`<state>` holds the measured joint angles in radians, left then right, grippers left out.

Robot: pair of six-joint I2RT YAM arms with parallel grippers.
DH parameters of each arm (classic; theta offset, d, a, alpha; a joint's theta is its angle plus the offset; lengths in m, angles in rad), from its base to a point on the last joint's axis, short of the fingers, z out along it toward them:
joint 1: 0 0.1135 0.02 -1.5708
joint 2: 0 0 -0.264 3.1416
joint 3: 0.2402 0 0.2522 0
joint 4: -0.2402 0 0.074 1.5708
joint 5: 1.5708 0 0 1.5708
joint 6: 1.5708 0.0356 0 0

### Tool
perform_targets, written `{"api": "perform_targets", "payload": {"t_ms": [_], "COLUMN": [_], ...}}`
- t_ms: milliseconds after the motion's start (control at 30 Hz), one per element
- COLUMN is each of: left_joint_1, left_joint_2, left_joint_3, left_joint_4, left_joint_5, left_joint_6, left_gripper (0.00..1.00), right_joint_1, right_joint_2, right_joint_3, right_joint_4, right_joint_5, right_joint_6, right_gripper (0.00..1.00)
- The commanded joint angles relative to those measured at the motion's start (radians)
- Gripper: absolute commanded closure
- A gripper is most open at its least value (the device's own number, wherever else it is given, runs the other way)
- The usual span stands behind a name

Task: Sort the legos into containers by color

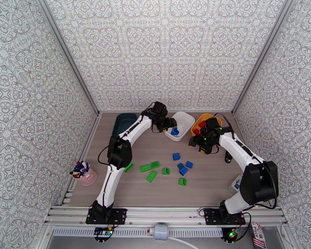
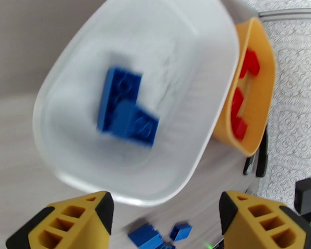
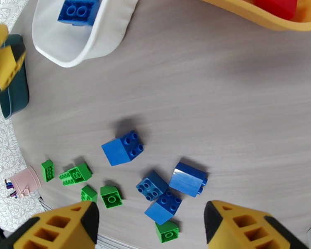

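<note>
Legos, small studded plastic bricks [image 3: 123, 148] in two colours, lie loose on the grey wood-grain tabletop [image 3: 222, 100] under your right gripper [image 3: 153, 228]. Its jaws stand wide apart and grip nothing. One green brick [image 3: 168, 232] sits in line between them, four blue ones cluster just beyond, and more green ones lie off the left jaw.

Your left gripper [image 2: 166, 223], equally spread and empty, hovers at the near rim of the white rounded-rectangular plastic tub [image 2: 176, 46]. Two blue bricks [image 2: 126, 106] rest inside, blurred, so the pose probably suits a drop. Past its right jaw the yellow plastic tub [image 2: 226, 129], just beside the white one, holds red bricks [image 2: 242, 100]. The dark teal tub [image 1: 124, 121] is presumably reserved for green.
</note>
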<state>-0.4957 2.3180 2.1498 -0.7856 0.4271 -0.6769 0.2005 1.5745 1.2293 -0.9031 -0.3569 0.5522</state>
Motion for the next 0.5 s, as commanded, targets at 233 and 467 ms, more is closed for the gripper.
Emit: {"api": "perform_targets", "payload": {"t_ms": [233,467], "left_joint_1": [-0.022,-0.095], "left_joint_2": [-0.448,-0.674], "left_joint_3": [-0.489,-0.901], "left_joint_4": [0.08,0.112], "left_joint_5": [-0.284,-0.432], "left_joint_6": [0.02,-0.135], "left_gripper": [0.25,0.24], "right_joint_1": [0.215,0.326], "right_joint_2": [0.03,0.19], "right_joint_3": [-0.055,0.077], "right_joint_4": [-0.018,-0.042], "right_joint_5": [0.11,0.199], "right_joint_6": [0.015,-0.011], "right_gripper": [0.27,0.24]}}
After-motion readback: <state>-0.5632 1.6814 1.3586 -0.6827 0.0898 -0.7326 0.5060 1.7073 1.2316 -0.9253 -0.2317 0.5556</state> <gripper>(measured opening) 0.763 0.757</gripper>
